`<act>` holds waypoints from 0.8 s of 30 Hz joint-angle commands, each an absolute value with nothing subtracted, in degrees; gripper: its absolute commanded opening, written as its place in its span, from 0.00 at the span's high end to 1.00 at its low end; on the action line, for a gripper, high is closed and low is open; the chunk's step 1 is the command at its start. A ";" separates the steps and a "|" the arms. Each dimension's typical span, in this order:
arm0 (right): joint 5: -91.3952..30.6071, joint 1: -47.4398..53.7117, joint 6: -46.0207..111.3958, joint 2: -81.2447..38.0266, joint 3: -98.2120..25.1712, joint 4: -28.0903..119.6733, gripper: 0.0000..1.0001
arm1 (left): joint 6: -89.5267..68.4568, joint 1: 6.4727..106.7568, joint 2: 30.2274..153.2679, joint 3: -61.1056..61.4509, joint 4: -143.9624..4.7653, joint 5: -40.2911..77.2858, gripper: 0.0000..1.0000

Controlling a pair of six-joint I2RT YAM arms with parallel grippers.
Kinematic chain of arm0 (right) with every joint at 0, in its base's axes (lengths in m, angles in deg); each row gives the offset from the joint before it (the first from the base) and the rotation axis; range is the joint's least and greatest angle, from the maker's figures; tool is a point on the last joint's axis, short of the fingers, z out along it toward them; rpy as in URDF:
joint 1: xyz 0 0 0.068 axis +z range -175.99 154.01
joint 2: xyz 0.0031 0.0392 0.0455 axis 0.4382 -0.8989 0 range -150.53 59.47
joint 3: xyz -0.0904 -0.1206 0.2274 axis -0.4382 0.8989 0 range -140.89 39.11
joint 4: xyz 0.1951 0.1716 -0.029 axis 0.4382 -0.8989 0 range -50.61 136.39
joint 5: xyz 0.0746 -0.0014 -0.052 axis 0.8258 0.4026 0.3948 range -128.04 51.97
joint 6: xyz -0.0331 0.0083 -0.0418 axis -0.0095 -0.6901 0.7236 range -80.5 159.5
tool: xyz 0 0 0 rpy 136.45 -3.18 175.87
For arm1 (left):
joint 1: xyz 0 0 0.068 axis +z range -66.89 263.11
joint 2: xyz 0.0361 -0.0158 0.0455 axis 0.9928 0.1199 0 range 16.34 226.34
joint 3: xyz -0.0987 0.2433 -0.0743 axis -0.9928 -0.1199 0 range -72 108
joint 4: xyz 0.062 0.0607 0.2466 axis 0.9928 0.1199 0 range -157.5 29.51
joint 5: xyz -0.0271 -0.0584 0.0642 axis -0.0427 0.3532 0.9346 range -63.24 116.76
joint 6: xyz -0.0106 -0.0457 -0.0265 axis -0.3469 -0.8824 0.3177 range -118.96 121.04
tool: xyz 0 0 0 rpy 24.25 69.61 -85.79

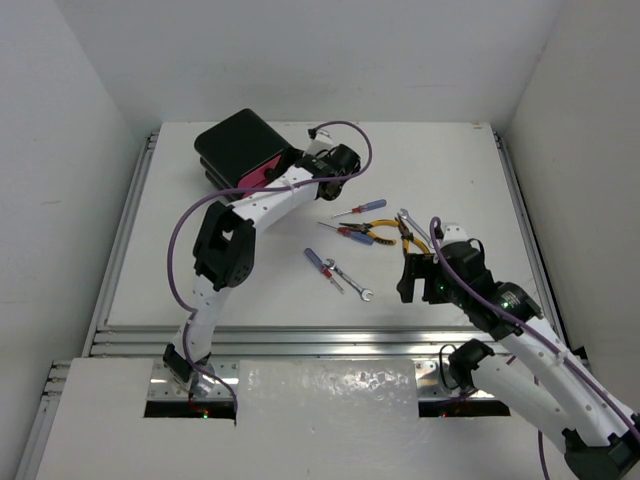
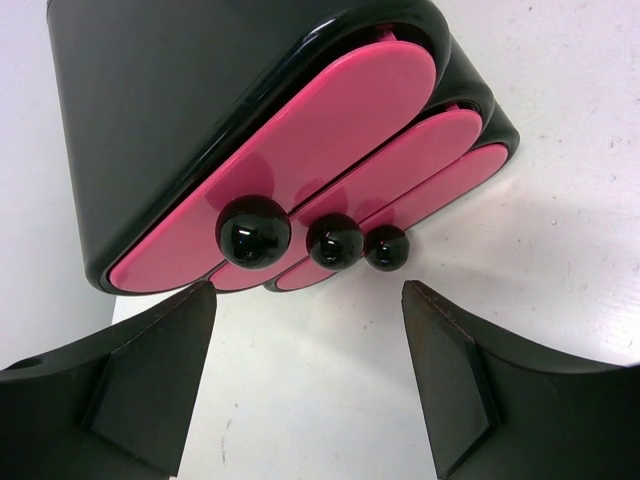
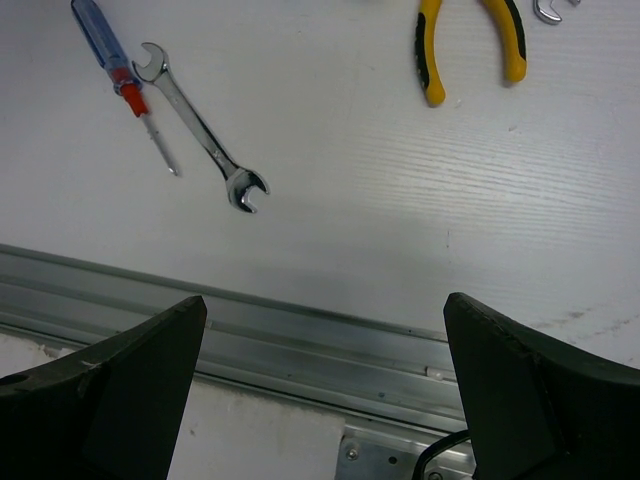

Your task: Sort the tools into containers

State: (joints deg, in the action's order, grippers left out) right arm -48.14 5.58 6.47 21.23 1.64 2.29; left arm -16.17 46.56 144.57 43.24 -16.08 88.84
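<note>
The black box stands at the back left with three pink drawers, all pushed in, each with a black knob. My left gripper is open and empty just in front of the knobs, not touching them; it also shows in the left wrist view. The tools lie mid-table: a blue-handled screwdriver beside a silver wrench, yellow-and-black pliers, more screwdrivers and a second wrench. My right gripper is open and empty, hovering near the table's front edge.
A metal rail runs along the table's near edge under the right gripper. White walls close in the table on the left, back and right. A purple cable loops beside the left arm.
</note>
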 commanded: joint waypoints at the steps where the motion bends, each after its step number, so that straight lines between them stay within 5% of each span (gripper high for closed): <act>1: -47.70 5.39 6.37 20.71 1.67 4.90 0.01 | -15.74 47.78 141.32 44.02 -17.22 88.64 0.27; 24: -44.72 5.39 7.77 14.82 3.25 9.30 0.01 | -14.34 51.12 144.75 45.43 -18.10 87.58 0.41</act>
State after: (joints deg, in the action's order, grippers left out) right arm -45.28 5.58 7.12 15.09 3.21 6.99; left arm -14.42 50.14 144.76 43.83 -16.82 87.47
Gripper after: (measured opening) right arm 0.986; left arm 0.597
